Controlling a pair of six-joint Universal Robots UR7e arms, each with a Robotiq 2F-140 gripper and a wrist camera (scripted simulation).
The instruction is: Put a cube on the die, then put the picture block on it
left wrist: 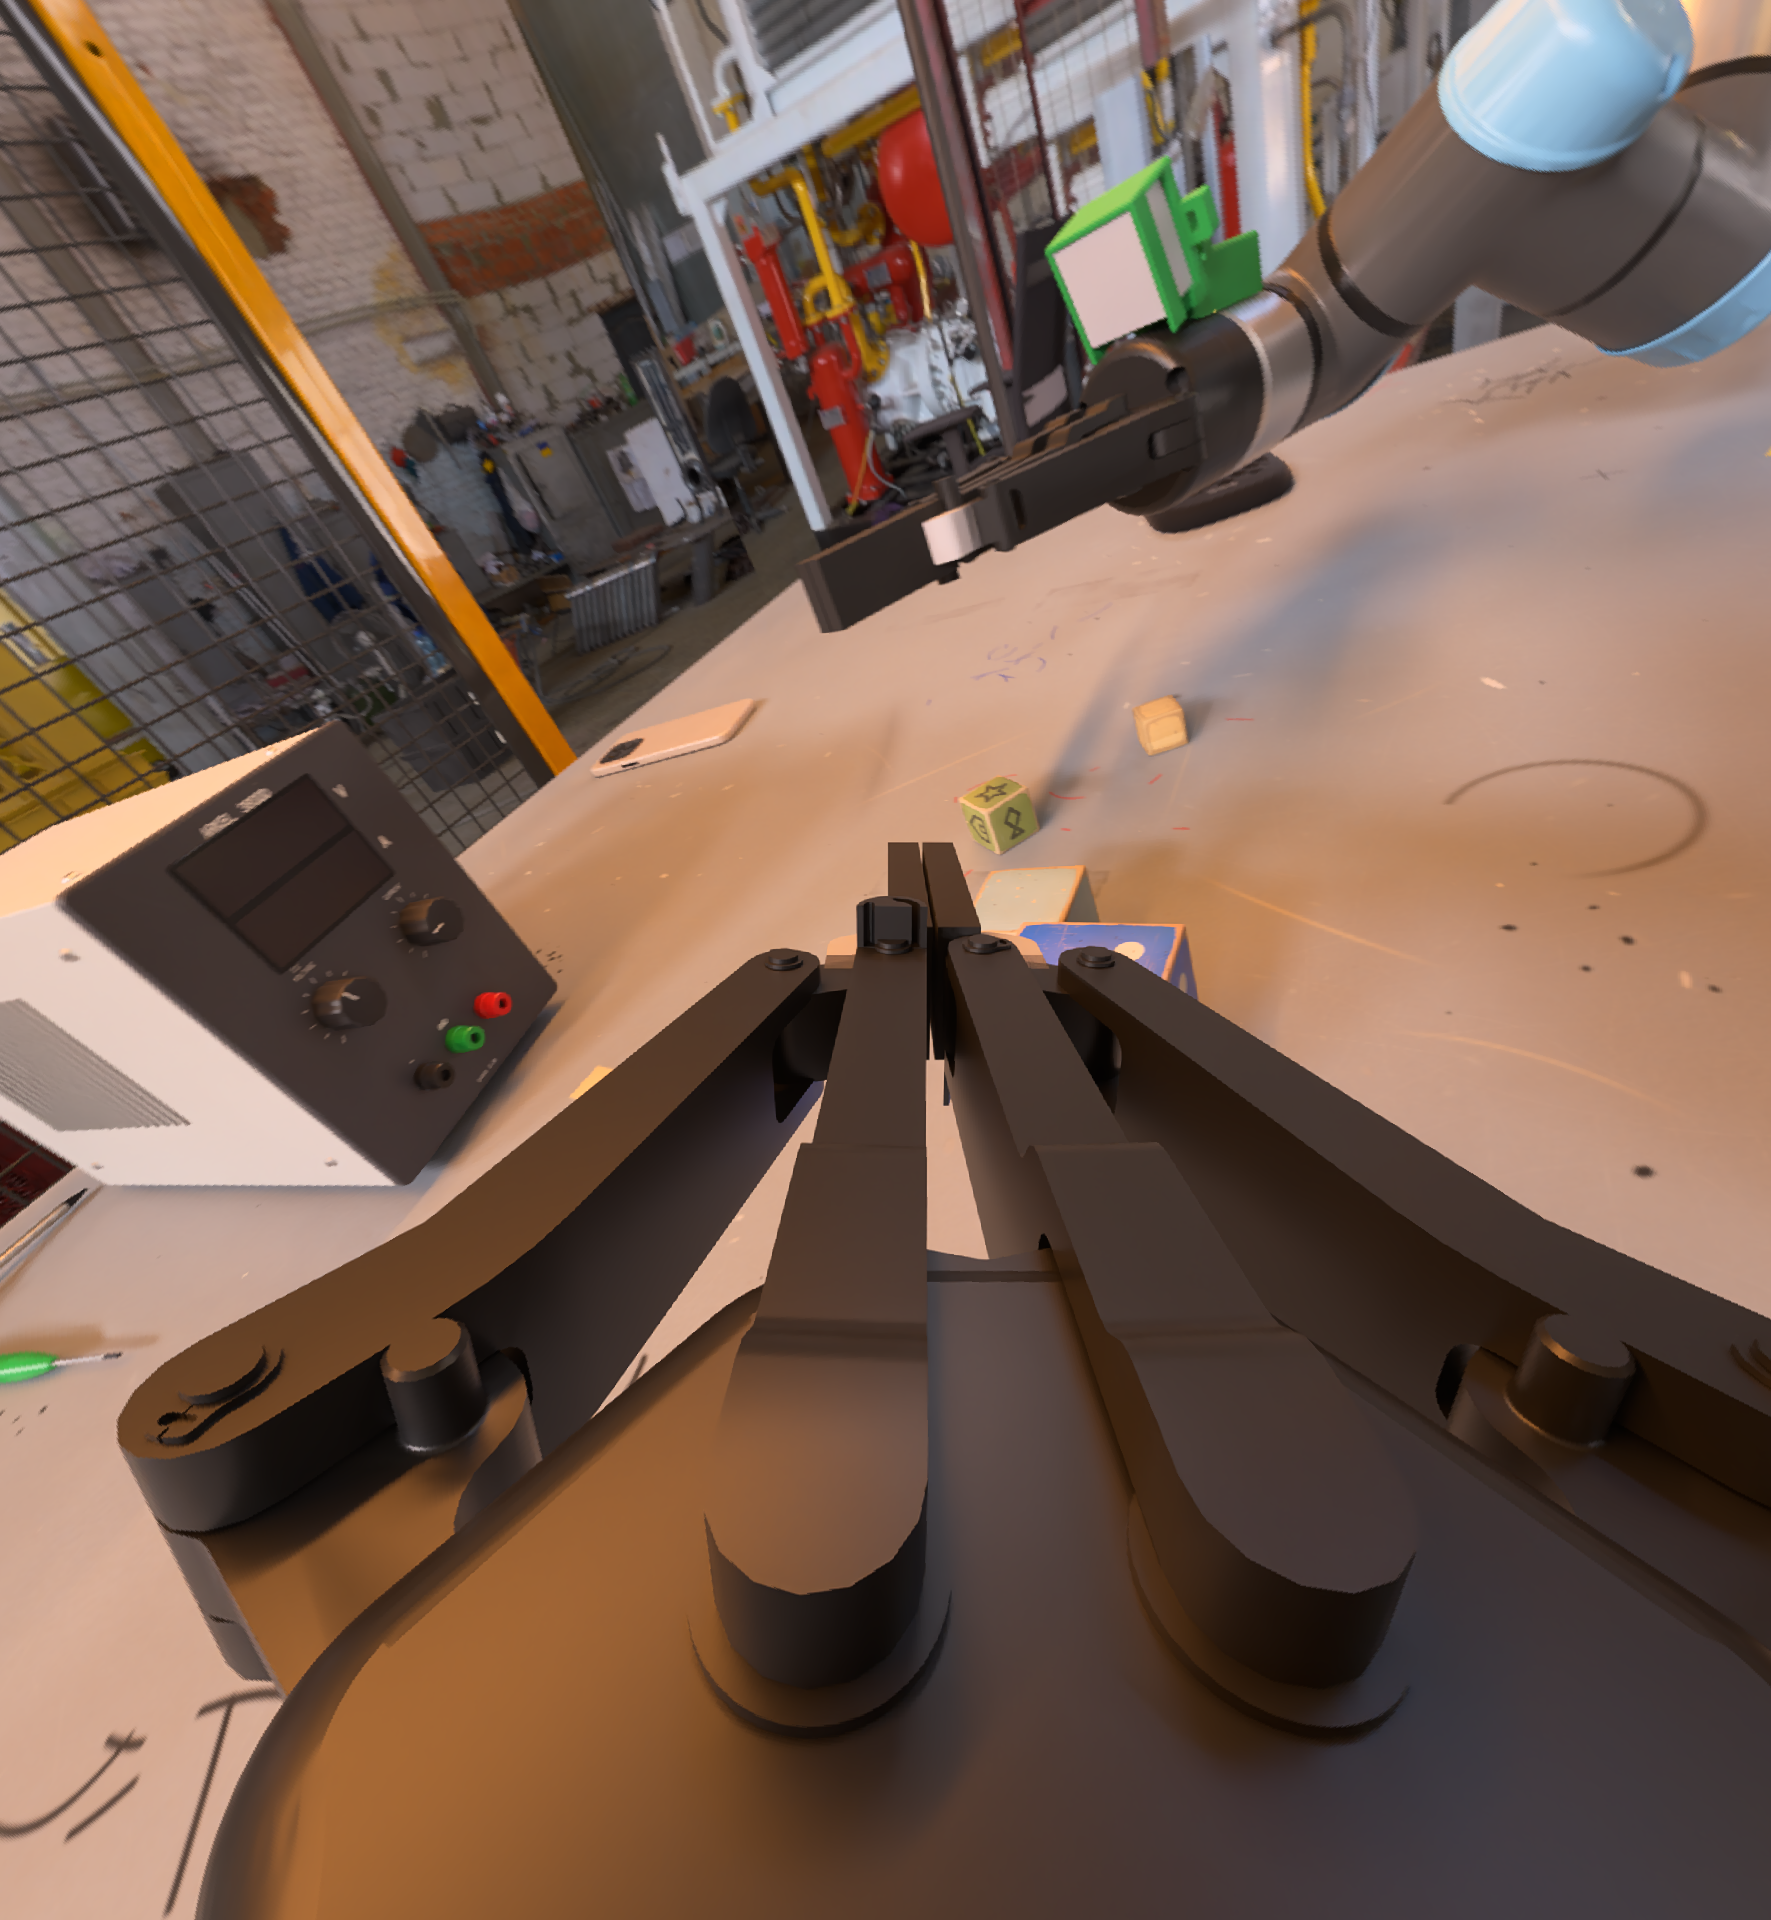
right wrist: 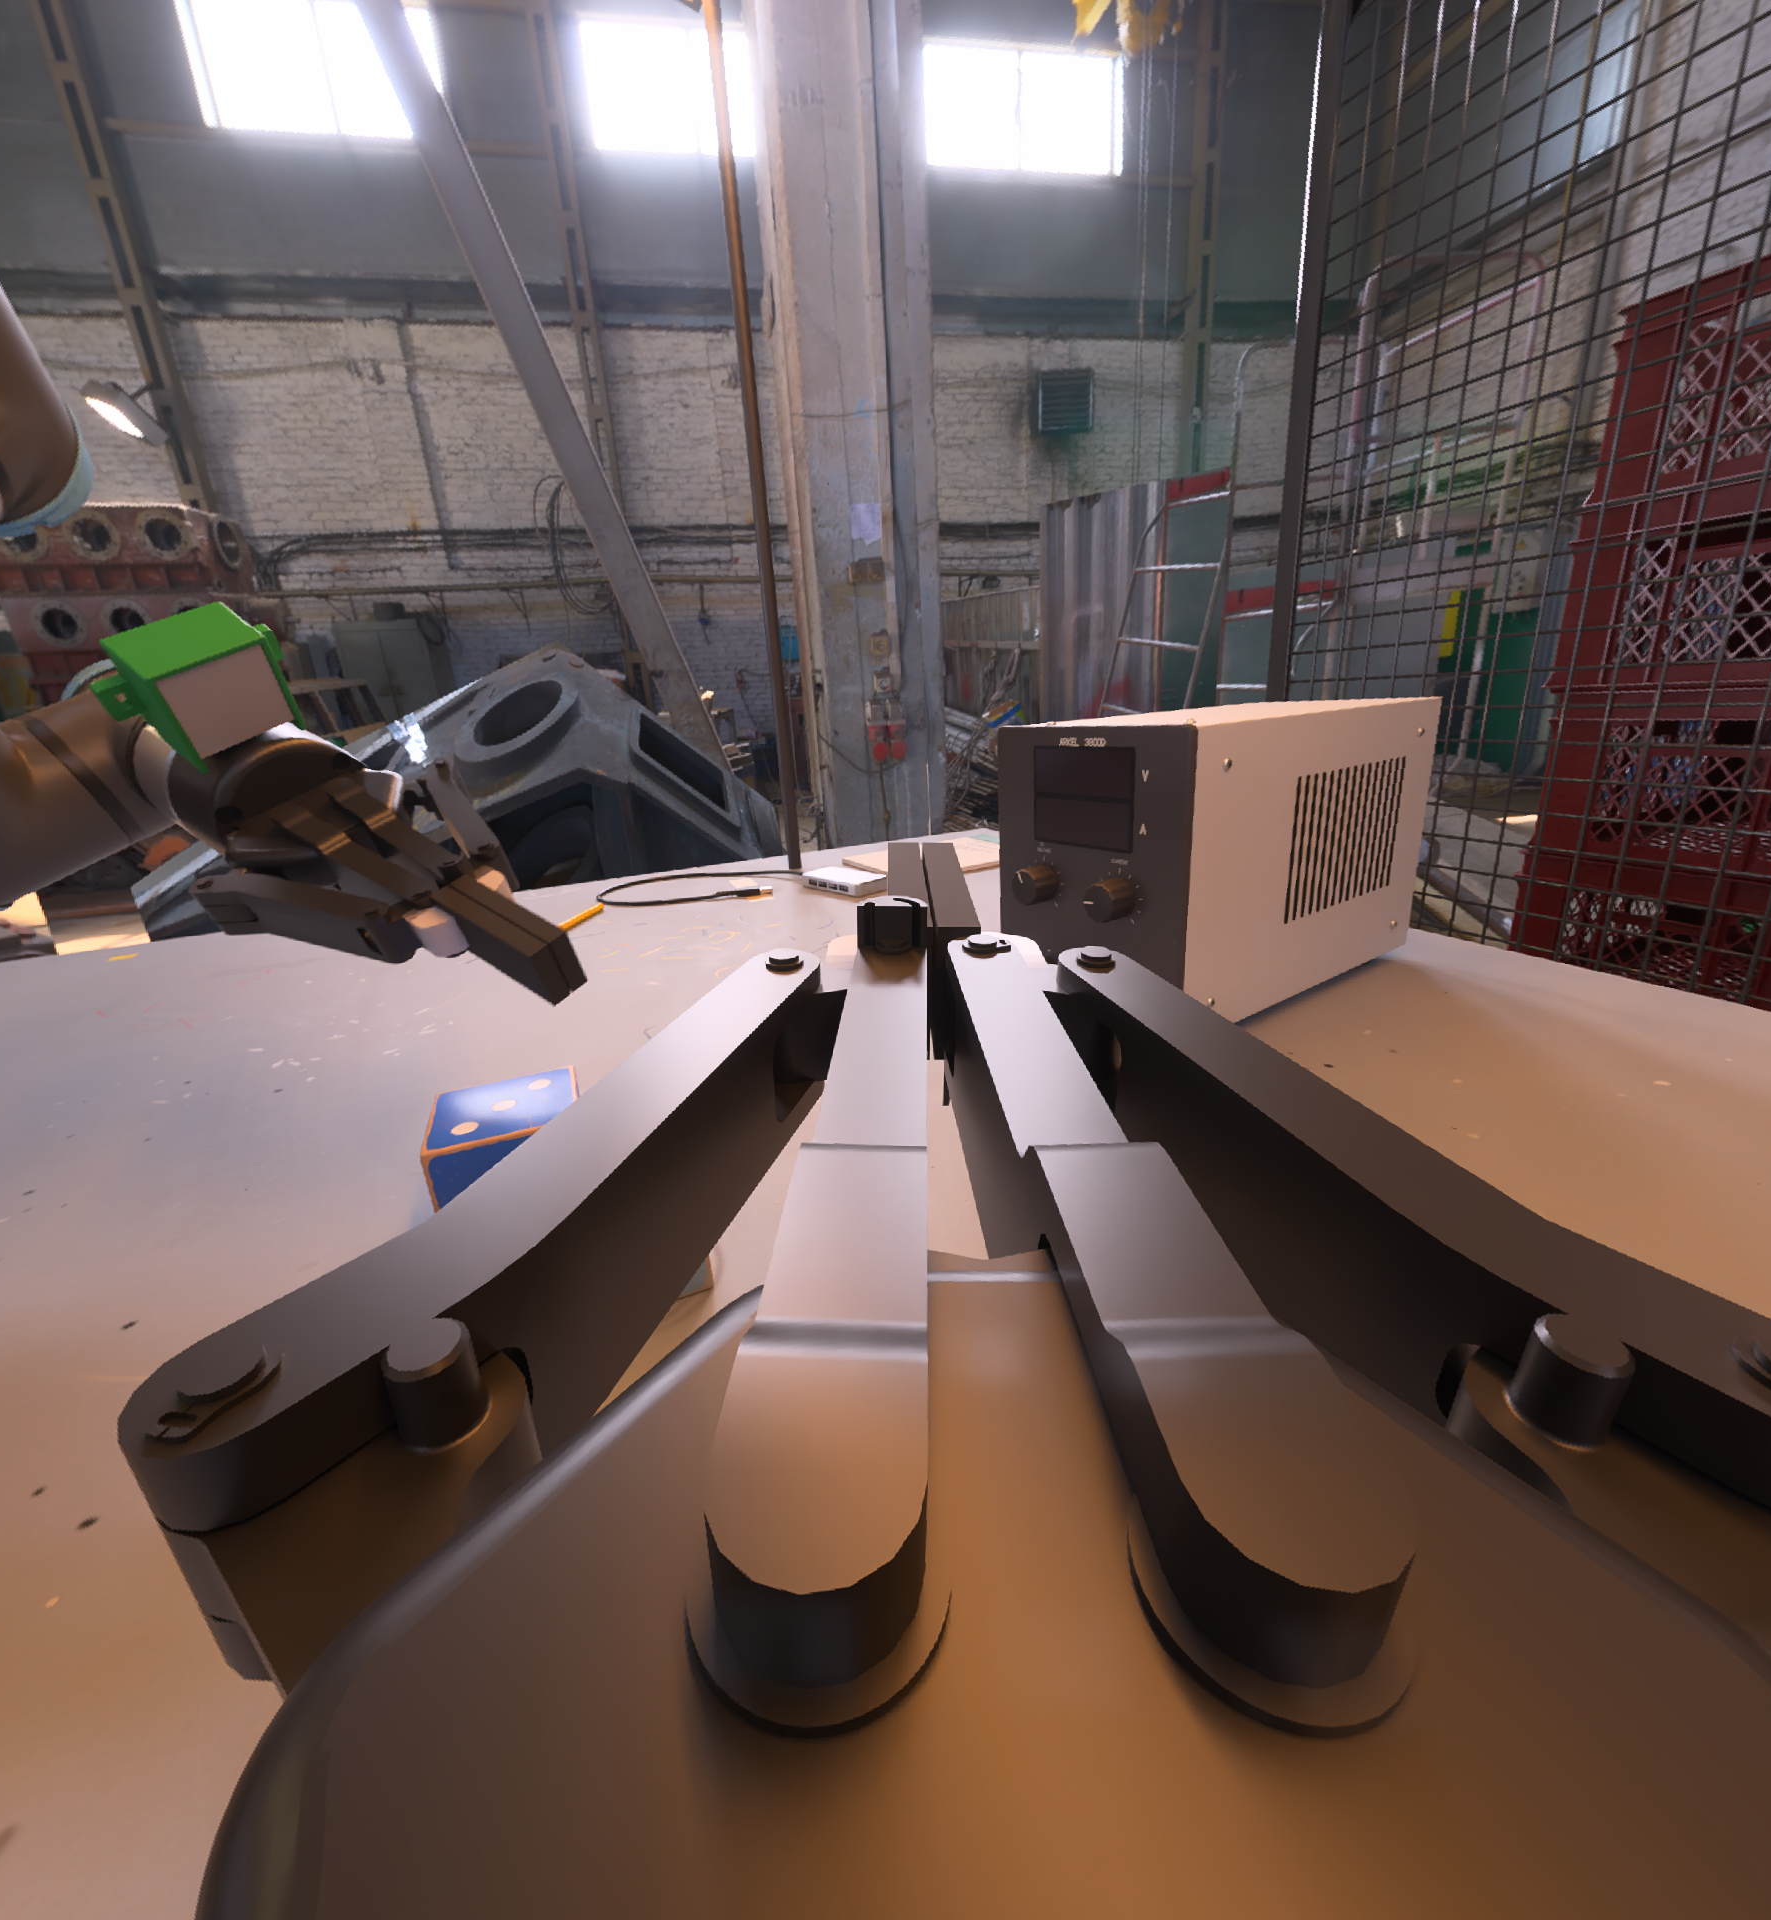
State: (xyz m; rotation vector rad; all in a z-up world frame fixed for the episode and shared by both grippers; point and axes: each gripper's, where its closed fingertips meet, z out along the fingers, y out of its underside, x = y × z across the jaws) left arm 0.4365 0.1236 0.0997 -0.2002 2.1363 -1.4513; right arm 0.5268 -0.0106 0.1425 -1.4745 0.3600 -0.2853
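My left tool [left wrist: 922, 868] is clenched empty, nearer than my right tool [right wrist: 922, 868], also clenched empty; the blue die [left wrist: 1135, 951] lies just ahead-right on the counter [left wrist: 1432, 1039].

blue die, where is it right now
In the left wrist view the blue die sits on the table just beyond the shut left gripper, beside a pale block.

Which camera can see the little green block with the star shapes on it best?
The left wrist view. The small green cube with dark symbols sits in the open on the grey table, just beyond the shut left gripper. The right wrist view does not show it at all.
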